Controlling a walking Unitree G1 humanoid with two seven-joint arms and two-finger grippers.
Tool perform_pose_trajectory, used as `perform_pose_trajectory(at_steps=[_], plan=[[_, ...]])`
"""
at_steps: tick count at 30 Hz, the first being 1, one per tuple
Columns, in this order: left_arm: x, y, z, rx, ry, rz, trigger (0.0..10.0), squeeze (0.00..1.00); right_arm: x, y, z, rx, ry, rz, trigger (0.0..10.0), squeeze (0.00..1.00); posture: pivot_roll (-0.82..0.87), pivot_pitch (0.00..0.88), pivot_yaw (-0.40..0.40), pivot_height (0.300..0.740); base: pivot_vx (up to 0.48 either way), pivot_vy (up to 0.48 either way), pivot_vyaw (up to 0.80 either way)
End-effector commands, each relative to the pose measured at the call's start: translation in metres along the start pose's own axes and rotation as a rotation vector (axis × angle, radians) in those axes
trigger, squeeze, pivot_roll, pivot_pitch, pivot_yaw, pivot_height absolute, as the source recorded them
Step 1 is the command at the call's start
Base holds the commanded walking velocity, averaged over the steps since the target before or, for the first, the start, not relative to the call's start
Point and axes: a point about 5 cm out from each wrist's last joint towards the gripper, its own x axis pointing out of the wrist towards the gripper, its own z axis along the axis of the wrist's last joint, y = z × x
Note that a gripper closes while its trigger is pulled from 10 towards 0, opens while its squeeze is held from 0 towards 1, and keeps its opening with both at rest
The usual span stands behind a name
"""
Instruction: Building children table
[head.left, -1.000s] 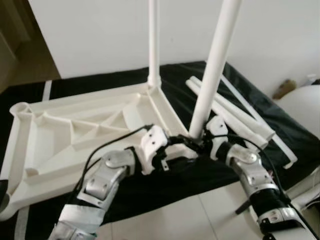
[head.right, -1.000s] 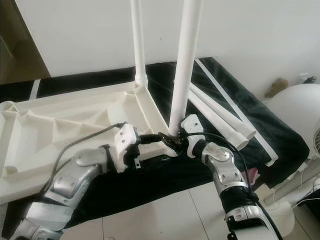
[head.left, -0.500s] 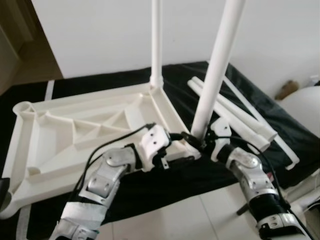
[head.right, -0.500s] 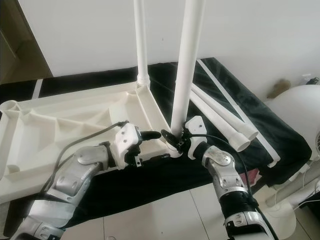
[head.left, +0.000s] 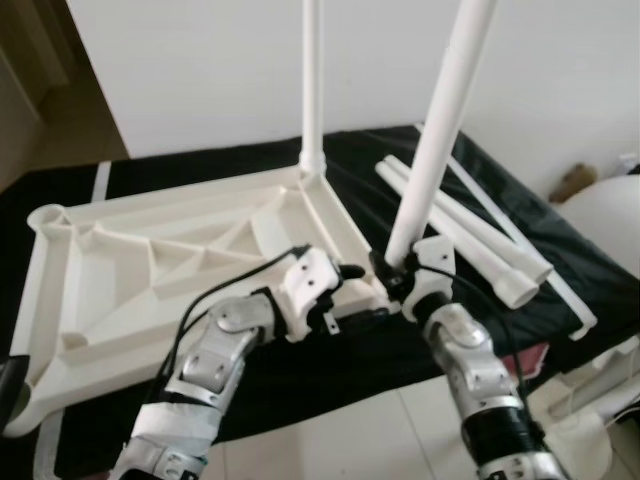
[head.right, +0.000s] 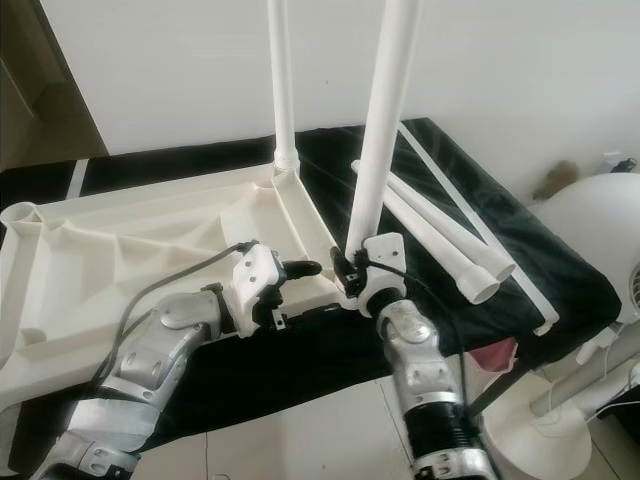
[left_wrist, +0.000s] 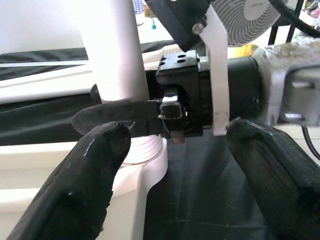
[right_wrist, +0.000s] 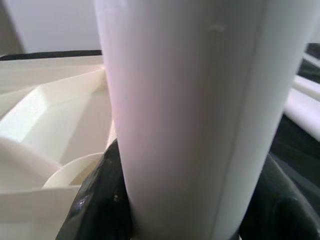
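Inverted white tabletop (head.left: 170, 270) lying underside up on a black cloth (head.left: 480, 200). Two legs standing in tabletop corner sockets: far leg (head.left: 311, 80) at the rear corner, near leg (head.left: 445, 120) at the front corner, tilted slightly away from the far leg. Two loose legs (head.left: 470, 240) lying side by side on the cloth, just beyond the near leg, with a thin white stripe on the cloth beside them.

Right hand (head.right: 352, 268) clamped on the base of the near leg, just above its socket; fingers (right_wrist: 95, 200) wrapped on both sides of the white tube in the right wrist view. Left hand (head.left: 348, 272) beside the same corner, resting at the tabletop rim, fingers (left_wrist: 95, 165) spread wide and gripping nothing, pointing toward the near leg and the right hand. White fan (head.right: 600, 220) standing on the floor, well apart from the tabletop, past the cloth edge.
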Motion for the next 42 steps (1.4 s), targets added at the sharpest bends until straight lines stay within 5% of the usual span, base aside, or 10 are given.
perform_pose_trajectory(at_steps=[1, 6, 10, 17, 18, 28, 33, 34, 42], plan=[[-0.001, 0.011, -0.002, -0.004, 0.017, 0.168, 10.0, 0.00, -0.007, -0.008, -0.014, 0.031, 0.057, -0.158, 10.0, 0.00, -0.06, 0.000, -0.009, 0.740, 0.000, 0.000, 0.00], [-0.002, 0.012, -0.003, -0.007, 0.023, 0.181, 10.0, 0.00, -0.006, -0.001, -0.010, 0.076, 0.034, -0.248, 10.0, 0.00, -0.06, 0.000, -0.013, 0.740, 0.000, 0.000, 0.00], [-0.001, 0.014, -0.003, -0.008, 0.018, 0.194, 10.0, 0.00, -0.006, 0.013, 0.003, 0.096, -0.031, -0.192, 10.0, 0.00, -0.07, 0.000, -0.006, 0.740, 0.000, 0.000, 0.00], [-0.004, 0.019, 0.000, -0.009, 0.003, 0.203, 10.0, 0.00, -0.009, 0.011, 0.005, 0.140, -0.031, -0.214, 10.0, 0.00, -0.08, 0.000, 0.000, 0.740, 0.000, 0.000, 0.00], [-0.004, 0.020, 0.000, -0.008, 0.003, 0.211, 10.0, 0.00, -0.009, 0.011, 0.006, 0.135, -0.036, -0.209, 10.0, 1.00, -0.08, 0.000, 0.001, 0.740, 0.000, 0.000, 0.00], [-0.004, 0.021, 0.000, 0.017, 0.007, 0.213, 10.0, 0.00, -0.010, 0.009, 0.013, 0.126, -0.076, -0.157, 10.0, 1.00, -0.07, 0.000, 0.002, 0.740, 0.000, 0.000, 0.00], [-0.002, 0.023, 0.002, 0.021, 0.000, 0.213, 10.0, 0.00, -0.012, -0.004, 0.017, 0.065, -0.079, -0.018, 10.0, 1.00, -0.08, 0.000, 0.007, 0.740, 0.000, 0.000, 0.00], [-0.002, 0.023, 0.002, 0.022, 0.000, 0.211, 10.0, 0.00, -0.012, -0.007, 0.018, 0.049, -0.077, 0.017, 10.0, 0.00, -0.08, 0.000, 0.005, 0.740, 0.000, 0.000, 0.00], [-0.002, 0.020, 0.003, 0.031, -0.004, 0.194, 10.0, 0.00, -0.010, -0.013, 0.010, -0.087, -0.016, 0.247, 10.0, 0.00, -0.07, 0.000, 0.003, 0.740, 0.000, 0.000, 0.00]])
